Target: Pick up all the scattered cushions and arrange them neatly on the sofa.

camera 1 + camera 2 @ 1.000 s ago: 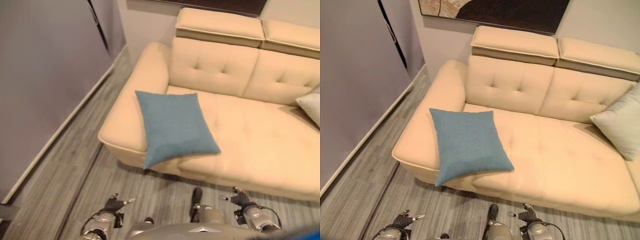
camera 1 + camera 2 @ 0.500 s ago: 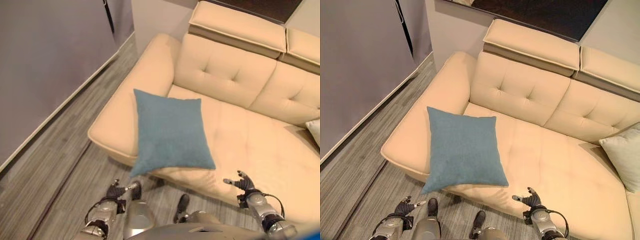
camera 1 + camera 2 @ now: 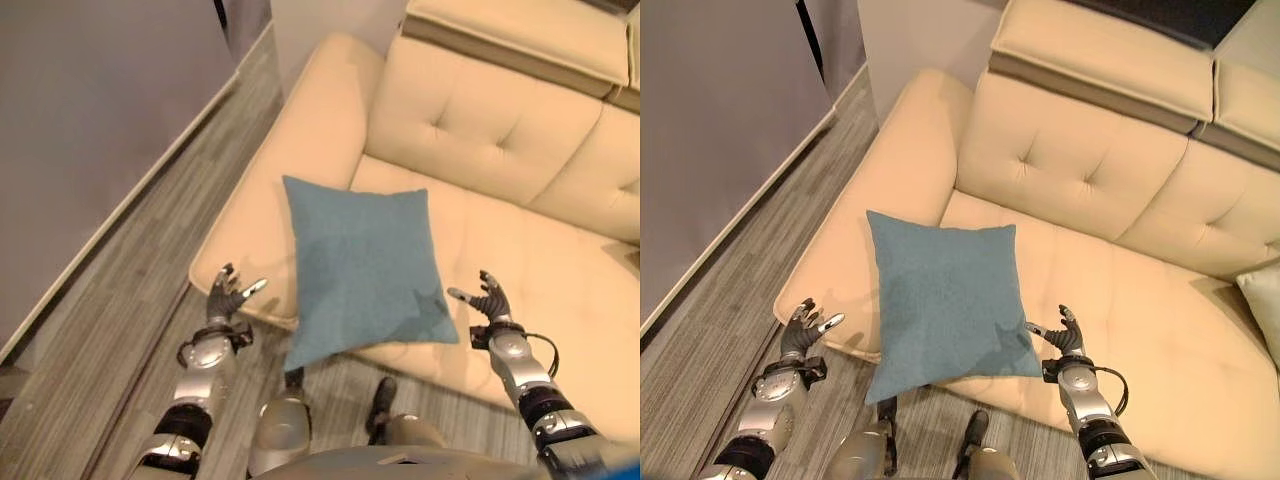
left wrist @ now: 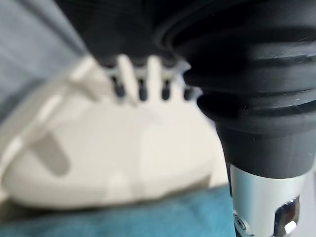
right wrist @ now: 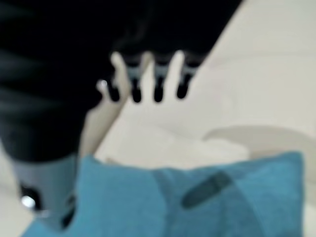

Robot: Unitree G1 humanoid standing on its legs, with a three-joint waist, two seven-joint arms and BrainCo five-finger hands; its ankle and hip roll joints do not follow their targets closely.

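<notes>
Cream sofa [image 3: 1110,300] ahead, blue cushion [image 3: 945,295] overhanging its front edge; left hand [image 3: 800,330] and right hand [image 3: 1065,335] flank it, fingers spread, empty — reach stage, next likely closing both sides inward.

A cream-coloured leather sofa [image 3: 1110,300] with a tufted backrest and padded headrests stands on grey wood-plank floor [image 3: 730,300]. A square blue fabric cushion [image 3: 945,295] lies flat on the seat near the rounded armrest, one corner hanging over the front edge. A pale grey cushion [image 3: 1265,300] rests at the seat's far end.

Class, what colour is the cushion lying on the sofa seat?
The cushion is plain blue, clearest in the right eye view.
</notes>
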